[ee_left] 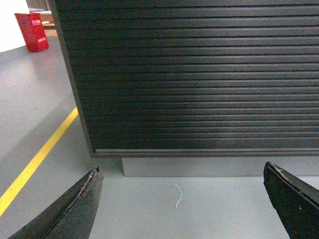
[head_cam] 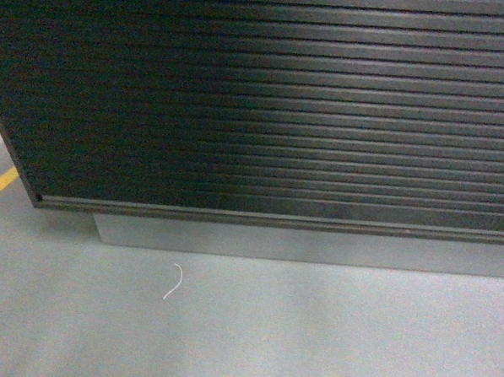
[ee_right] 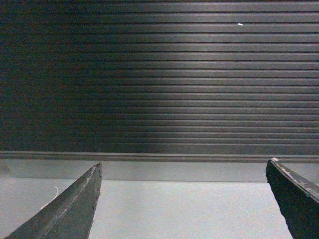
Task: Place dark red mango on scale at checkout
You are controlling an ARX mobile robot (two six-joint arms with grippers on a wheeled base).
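Observation:
The checkout (head_cam: 273, 105) fills the head view as a dark counter front of horizontal ribbed slats on a grey plinth (head_cam: 300, 246). It also faces both wrist cameras, checkout (ee_left: 199, 74) and checkout (ee_right: 159, 74). My left gripper (ee_left: 182, 172) is open, its two dark fingers wide apart over bare grey floor. My right gripper (ee_right: 184, 167) is open too, with nothing between its fingers. Neither gripper shows in the head view. The dark red mango and the scale are out of view.
A short white thread (head_cam: 174, 282) lies on the grey floor before the plinth, thread (ee_left: 177, 195). A yellow floor line (ee_left: 37, 159) runs along the counter's left side. A red box (ee_left: 32, 31) stands far back left.

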